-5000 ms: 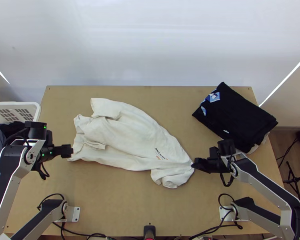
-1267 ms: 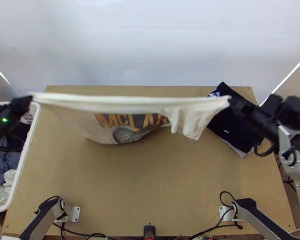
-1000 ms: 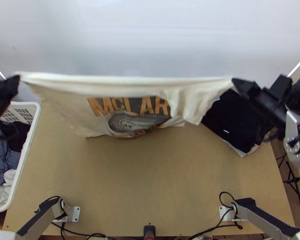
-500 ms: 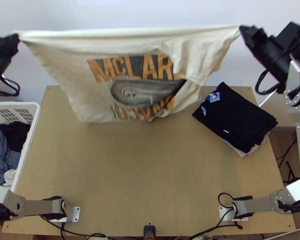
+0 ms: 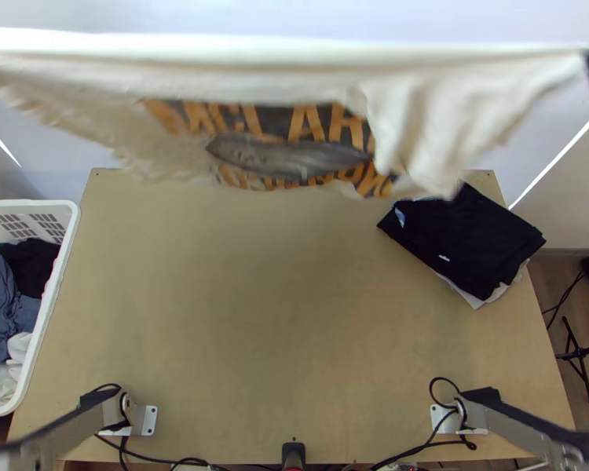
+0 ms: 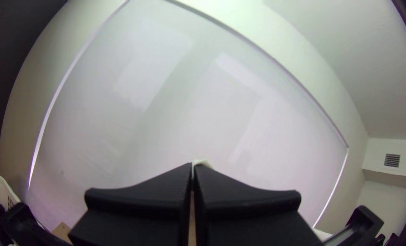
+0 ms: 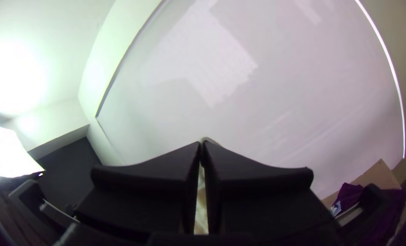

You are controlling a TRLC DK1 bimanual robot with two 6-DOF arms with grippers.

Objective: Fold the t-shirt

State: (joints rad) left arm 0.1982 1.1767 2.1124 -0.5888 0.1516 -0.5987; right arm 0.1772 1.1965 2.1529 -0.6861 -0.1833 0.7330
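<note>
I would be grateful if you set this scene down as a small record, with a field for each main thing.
t-shirt: white, held up over the table's far part, its upper edge drawn taut
print: orange lettering and a grey picture, partly hidden by creased cloth
left end effector: shut on the cloth
right end effector: shut on the cloth
table: light wood
dark folded clothes: stack at the table's right
basket: white, at the left, holding blue-grey and other clothes
</note>
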